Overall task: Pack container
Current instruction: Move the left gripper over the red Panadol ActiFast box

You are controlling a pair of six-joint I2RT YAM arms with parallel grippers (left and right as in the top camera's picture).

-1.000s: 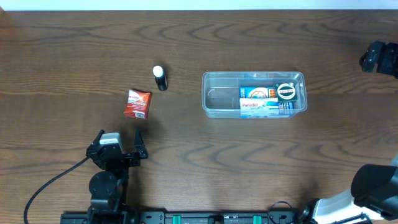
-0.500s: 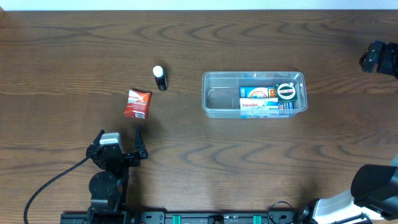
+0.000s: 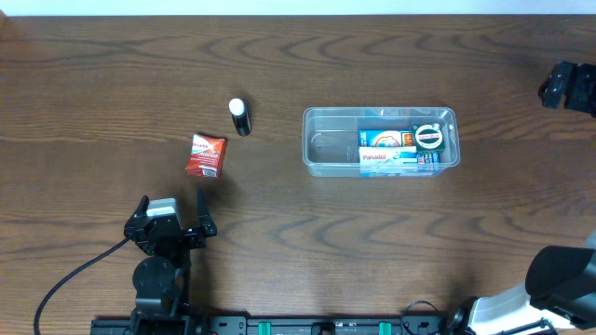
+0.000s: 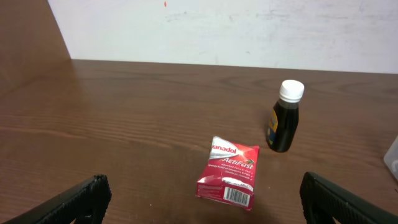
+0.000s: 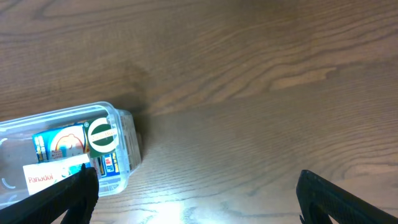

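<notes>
The clear container [image 3: 380, 141] stands right of centre. It holds a white Panadol box [image 3: 386, 158], a blue packet and a square green box with a round white label [image 3: 428, 137]. It also shows at the lower left of the right wrist view [image 5: 62, 146]. A red Panadol ActiFast packet [image 3: 205, 154] lies flat on the table, and shows in the left wrist view [image 4: 229, 172]. A small dark bottle with a white cap [image 3: 240, 117] stands behind it [image 4: 285, 116]. My left gripper [image 3: 171, 200] is open and empty, just in front of the red packet [image 4: 205, 202]. My right gripper [image 5: 199, 205] is open and empty, to the right of the container.
The table is dark wood [image 3: 298, 233]. A dark part of the right arm [image 3: 568, 86] shows at the far right edge. A black cable [image 3: 74, 279] runs from the left arm at the front left. A white wall [image 4: 217, 31] stands behind the table.
My left gripper has shifted slightly to the left. Nothing else has moved.
</notes>
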